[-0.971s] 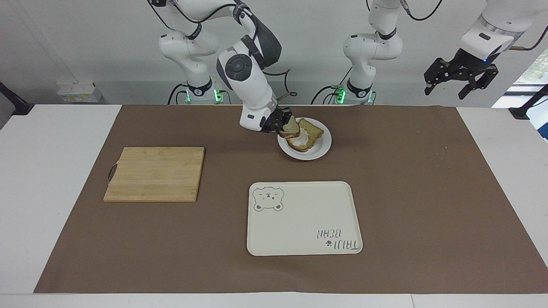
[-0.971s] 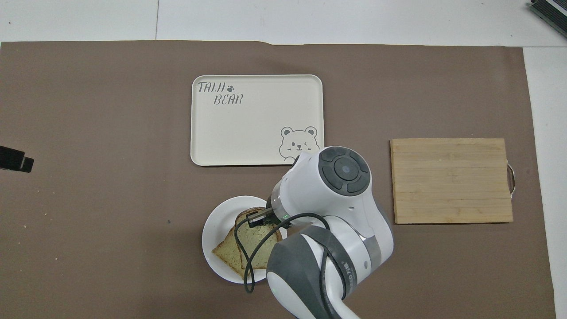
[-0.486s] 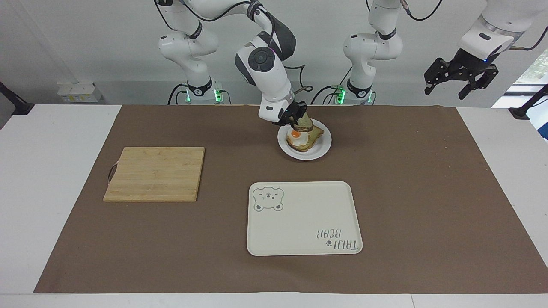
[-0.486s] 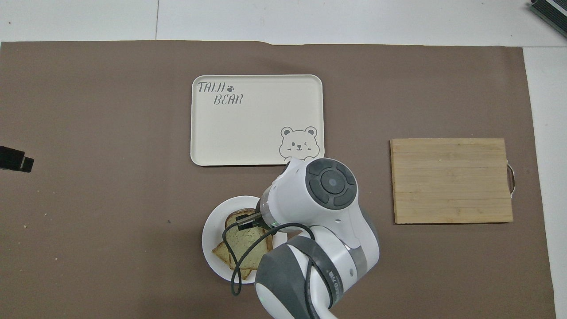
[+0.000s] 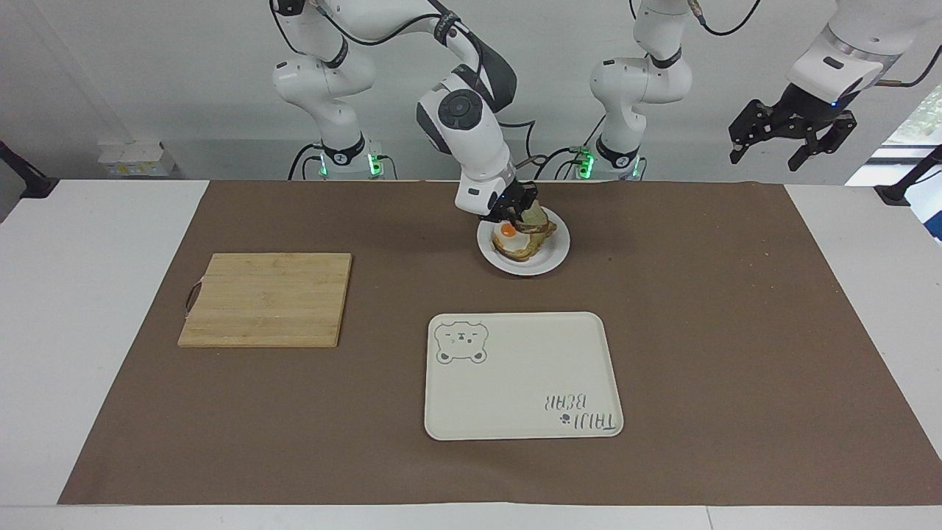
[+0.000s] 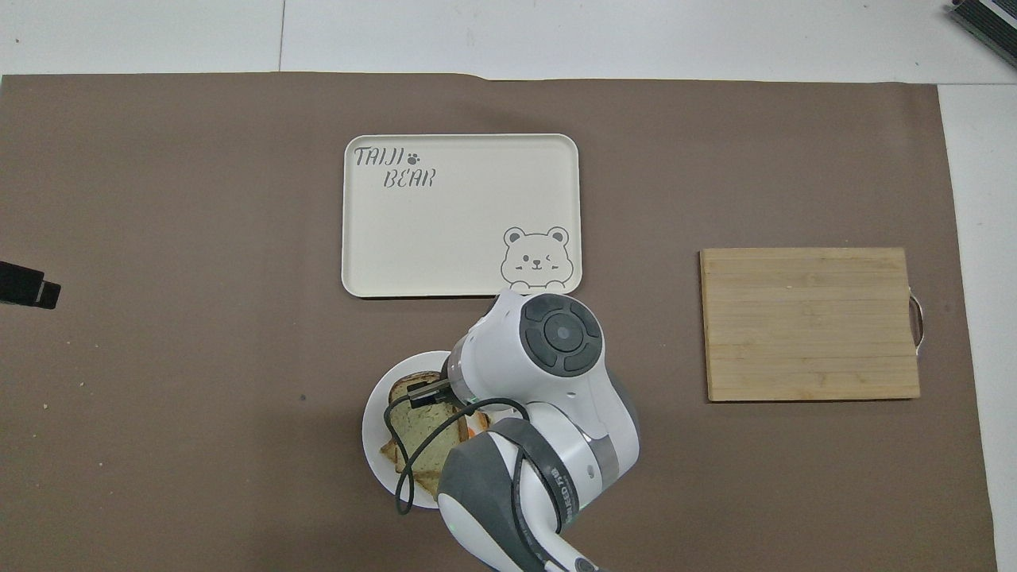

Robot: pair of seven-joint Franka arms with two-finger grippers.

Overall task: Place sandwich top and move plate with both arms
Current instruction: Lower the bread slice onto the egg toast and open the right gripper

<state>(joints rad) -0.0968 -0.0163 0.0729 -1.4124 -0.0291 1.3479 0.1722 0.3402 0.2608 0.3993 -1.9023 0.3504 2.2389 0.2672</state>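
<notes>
Crusted sandwich top (image 5: 536,218) shifted (right gripper (image 5: 517,213) clamped), round plate (image 5: 553,254)

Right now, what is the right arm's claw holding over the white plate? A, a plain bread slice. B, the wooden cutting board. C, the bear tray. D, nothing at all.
A: the right claw is shut on the sandwich top, above the egg slice on the plate.
</notes>
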